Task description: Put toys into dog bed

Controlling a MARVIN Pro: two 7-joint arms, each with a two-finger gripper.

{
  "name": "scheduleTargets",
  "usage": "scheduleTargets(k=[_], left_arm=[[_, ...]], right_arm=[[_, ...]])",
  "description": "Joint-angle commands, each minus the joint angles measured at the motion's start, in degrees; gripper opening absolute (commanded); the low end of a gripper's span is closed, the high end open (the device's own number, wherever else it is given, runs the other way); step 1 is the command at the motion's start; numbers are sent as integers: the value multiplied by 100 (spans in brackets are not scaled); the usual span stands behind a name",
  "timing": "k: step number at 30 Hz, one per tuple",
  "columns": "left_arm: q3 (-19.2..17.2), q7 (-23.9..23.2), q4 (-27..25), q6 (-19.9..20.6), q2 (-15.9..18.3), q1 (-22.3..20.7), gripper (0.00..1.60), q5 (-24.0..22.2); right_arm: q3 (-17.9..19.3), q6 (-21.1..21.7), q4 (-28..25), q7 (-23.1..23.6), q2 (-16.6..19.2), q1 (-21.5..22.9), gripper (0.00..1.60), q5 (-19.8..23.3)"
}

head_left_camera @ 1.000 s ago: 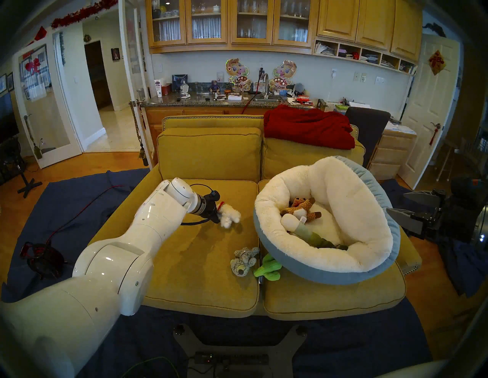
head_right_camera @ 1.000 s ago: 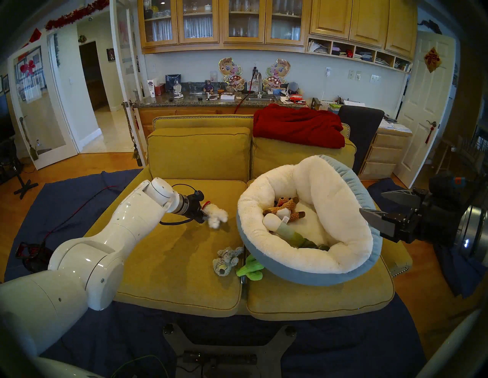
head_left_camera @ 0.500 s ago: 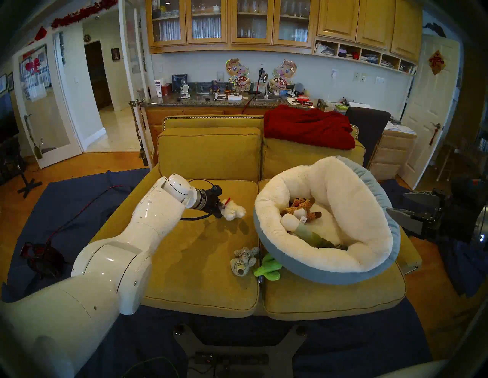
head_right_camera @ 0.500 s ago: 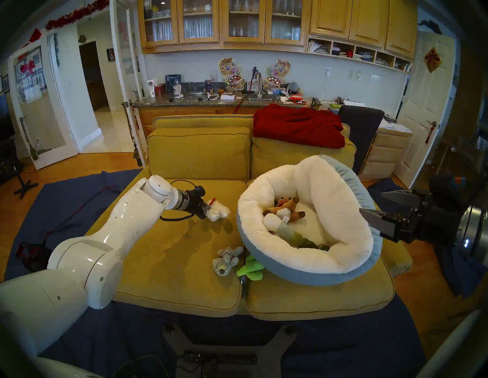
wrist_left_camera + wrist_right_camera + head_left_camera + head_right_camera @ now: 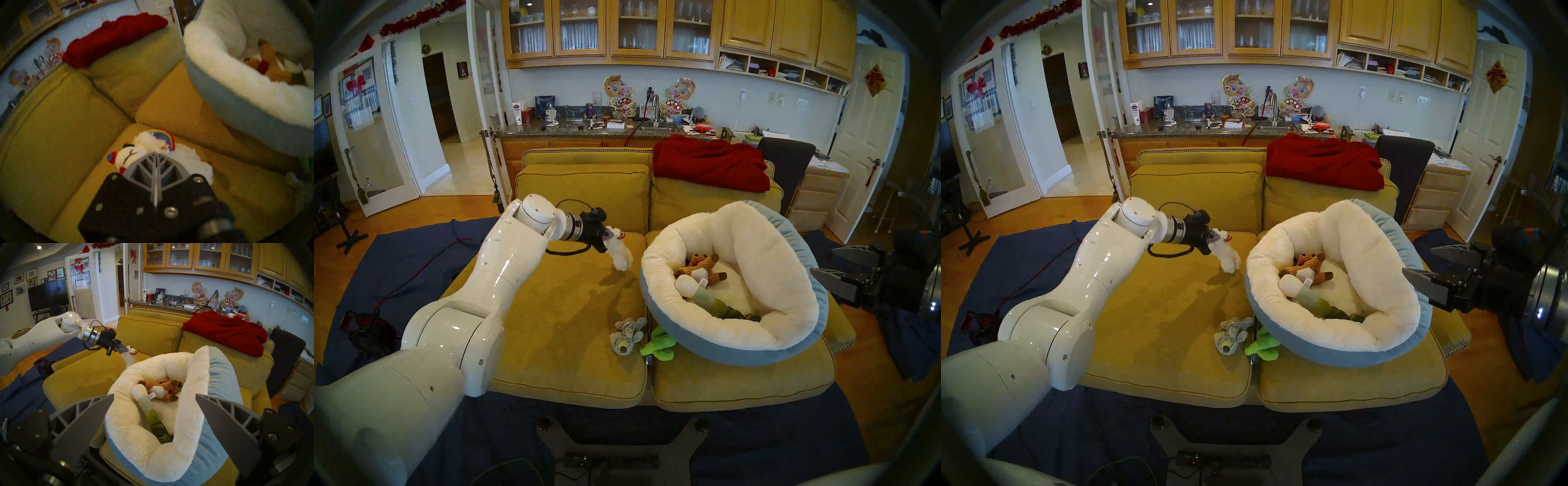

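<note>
My left gripper (image 5: 608,235) is shut on the white fluffy lamb (image 5: 621,254), which hangs above the left seat cushion, just left of the dog bed (image 5: 734,351). The wrist view shows the closed fingertips (image 5: 156,154) pinching the lamb (image 5: 188,159) near its head. In the bed lie a brown knitted animal (image 5: 700,264) and a white-green leek (image 5: 704,295). A grey mottled animal (image 5: 626,336) and a green cactus (image 5: 656,346) lie on the sofa by the bed's front left rim. My right gripper (image 5: 822,260) stands open and empty beside the bed's right rim.
The bed sits tilted on the right seat of a mustard-yellow sofa (image 5: 572,339). A red blanket (image 5: 711,163) drapes over the right backrest. A dark chair (image 5: 789,169) stands behind the sofa on the right. Blue cloth (image 5: 415,258) covers the floor around it.
My left gripper has lifted the lamb off the seat cushion and carried it up and to the right, toward the bed. The right arm and the other toys have stayed put.
</note>
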Motion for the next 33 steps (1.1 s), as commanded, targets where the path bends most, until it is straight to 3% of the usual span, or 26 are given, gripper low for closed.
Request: scheduleTargets(k=[1, 11, 20, 27, 33], left_arm=[[-111, -334, -677, -151, -51, -381, 0, -230], [-175, -674, -1332, -242, -259, -630, 0, -409], [-49, -1156, -1872, -243, -667, -719, 0, -655], [224, -1582, -2411, 132, -895, -325, 0, -737], [556, -1640, -2917, 829, -989, 87, 0, -565]], right_arm=[[43, -8, -1, -5, 10, 19, 160, -5], [38, -8, -1, -5, 9, 18, 160, -4], [36, -8, -1, -6, 8, 19, 160, -5], [45, -9, -1, -5, 10, 22, 160, -5], [56, -8, -2, -2, 12, 22, 160, -6]])
